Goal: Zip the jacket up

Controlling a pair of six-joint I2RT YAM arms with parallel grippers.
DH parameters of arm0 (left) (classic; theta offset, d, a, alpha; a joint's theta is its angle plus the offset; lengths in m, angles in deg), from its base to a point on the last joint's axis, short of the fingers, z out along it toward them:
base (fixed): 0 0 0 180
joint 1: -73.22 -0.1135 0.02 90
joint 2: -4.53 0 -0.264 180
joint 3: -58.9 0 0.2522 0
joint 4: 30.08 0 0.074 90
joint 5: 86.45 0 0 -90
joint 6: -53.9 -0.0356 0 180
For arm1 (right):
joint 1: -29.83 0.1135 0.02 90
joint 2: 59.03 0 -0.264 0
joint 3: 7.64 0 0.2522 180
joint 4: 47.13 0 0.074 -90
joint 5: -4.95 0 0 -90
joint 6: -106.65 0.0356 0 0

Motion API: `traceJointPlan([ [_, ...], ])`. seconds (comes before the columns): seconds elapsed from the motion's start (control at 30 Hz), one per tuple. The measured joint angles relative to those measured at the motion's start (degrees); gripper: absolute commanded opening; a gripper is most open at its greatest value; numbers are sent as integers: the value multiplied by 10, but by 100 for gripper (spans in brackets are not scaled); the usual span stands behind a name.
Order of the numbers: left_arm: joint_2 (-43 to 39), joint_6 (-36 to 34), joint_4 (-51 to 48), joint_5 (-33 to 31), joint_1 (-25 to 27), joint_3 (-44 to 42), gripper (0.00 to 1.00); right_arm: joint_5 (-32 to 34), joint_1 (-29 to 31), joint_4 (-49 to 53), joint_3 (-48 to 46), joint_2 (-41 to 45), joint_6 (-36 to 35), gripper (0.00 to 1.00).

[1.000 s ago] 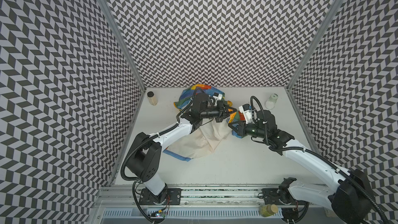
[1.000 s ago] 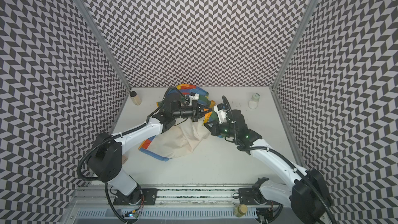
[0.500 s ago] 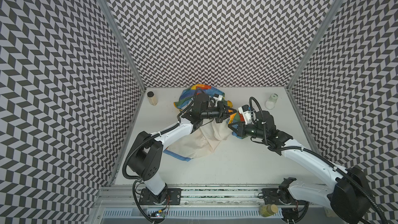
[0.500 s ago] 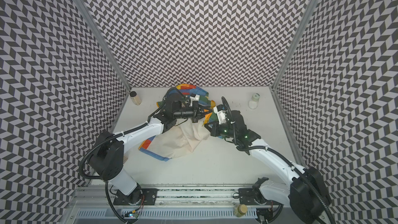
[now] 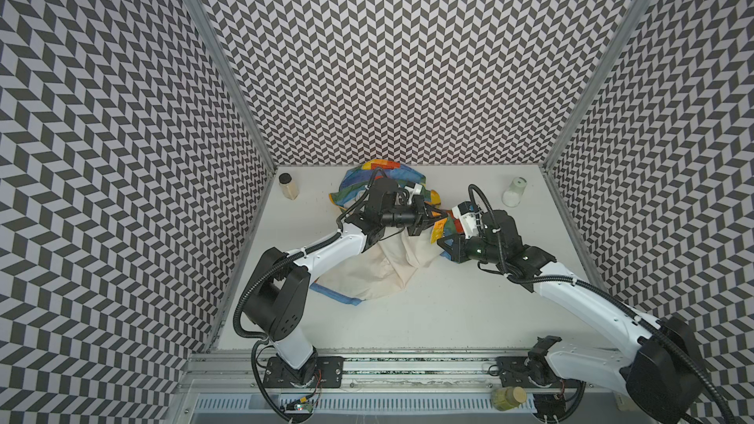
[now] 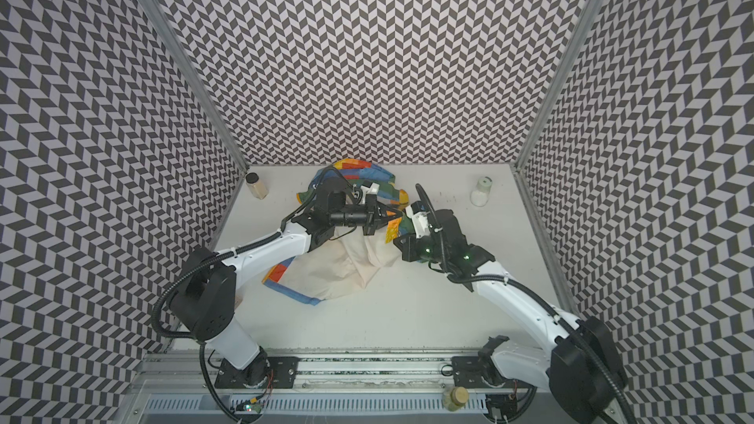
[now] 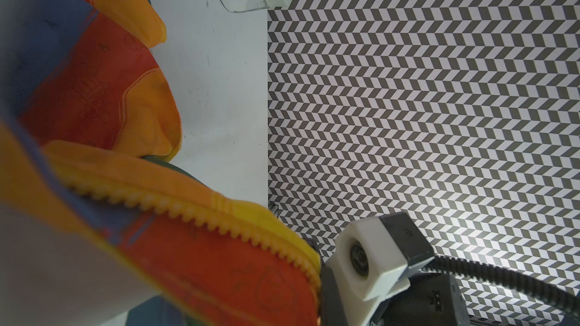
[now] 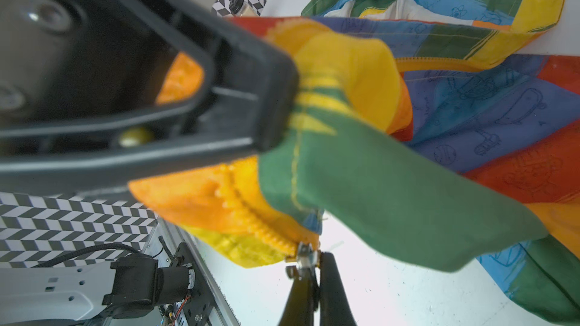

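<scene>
The white tabletop (image 5: 449,312), walled on three sides by grey-and-white chevron panels (image 5: 408,55), lies bare along the metal front rail (image 5: 408,360), and also along the right wall. The small thin rainbow-striped jacket (image 5: 379,267) sits at the far middle of the table. Its coloured bands bunch close to the back wall, and its cream lining spreads toward the near left, ending in a blue hem edge (image 6: 300,295). The blue and red bands carry thin dark outline drawings (image 8: 502,114). Both arms meet over the jacket's right side. The left gripper (image 5: 435,214) is clamped on a yellow-and-green fold beside the zipper and holds it off the table. Just below it, the right gripper (image 8: 309,265) has its tips pinched together on the small silver metal zipper pull (image 8: 303,254), at the end of the orange-yellow zipper teeth (image 7: 201,217), which stand unjoined. A tan-filled jar with a dark lid (image 5: 287,186) stands by the left wall at the far corner. A clear jar with a white lid (image 5: 515,192) stands at the far right, and a cork-topped jar (image 5: 508,397) sits beyond the rail.
</scene>
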Motion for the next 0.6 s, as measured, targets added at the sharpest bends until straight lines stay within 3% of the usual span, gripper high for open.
traceJointPlan([
  [0.2,0,-5,0,2,0,2,0,6,-4,37,14,0,-11,25],
  [0.6,0,-6,1,5,0,8,0,7,-16,49,33,2,-14,19],
])
